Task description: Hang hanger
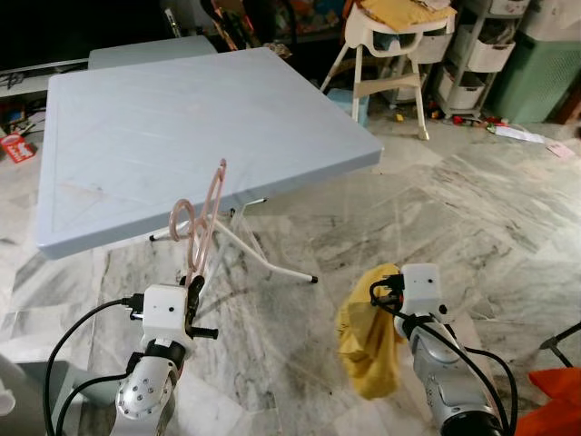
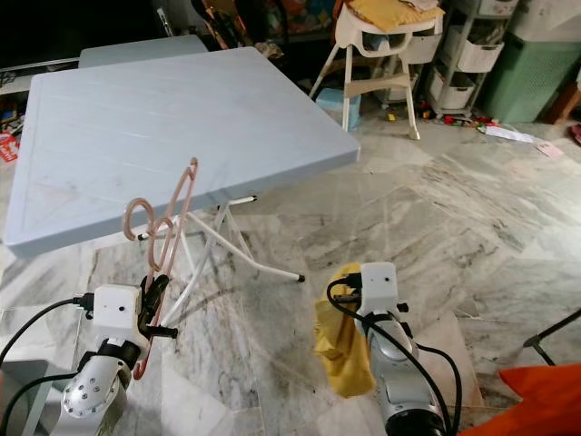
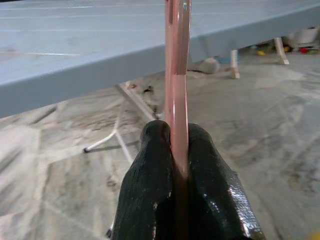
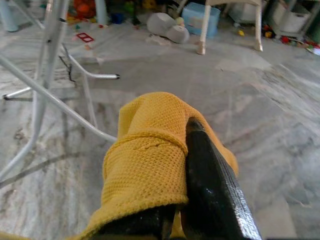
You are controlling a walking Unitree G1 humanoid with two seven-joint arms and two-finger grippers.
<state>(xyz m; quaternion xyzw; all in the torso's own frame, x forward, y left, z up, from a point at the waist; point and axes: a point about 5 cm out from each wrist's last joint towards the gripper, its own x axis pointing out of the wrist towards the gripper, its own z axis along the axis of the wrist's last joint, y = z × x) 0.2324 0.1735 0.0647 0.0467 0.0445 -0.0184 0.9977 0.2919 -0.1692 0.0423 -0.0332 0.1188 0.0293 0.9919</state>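
My left gripper [image 1: 193, 287] is shut on a pink plastic hanger [image 1: 203, 216], which stands upright in front of the near edge of the grey folding table [image 1: 182, 127]. Its hook curls to the left at about table-edge height. In the left wrist view the hanger [image 3: 177, 75] runs straight up between the two black fingers [image 3: 150, 185]. My right gripper [image 1: 388, 289] is shut on a yellow mesh garment [image 1: 368, 331] that hangs down over the marble floor. In the right wrist view the yellow garment [image 4: 150, 155] bunches over one black finger [image 4: 210, 175].
The table's white legs [image 1: 263, 259] stand just beyond the hanger. A white high chair [image 1: 399, 45], storage bins [image 1: 481, 54] and a green container [image 1: 545, 73] crowd the far right. An orange cloth [image 1: 558, 400] lies at the near right corner. Marble floor lies open ahead to the right.
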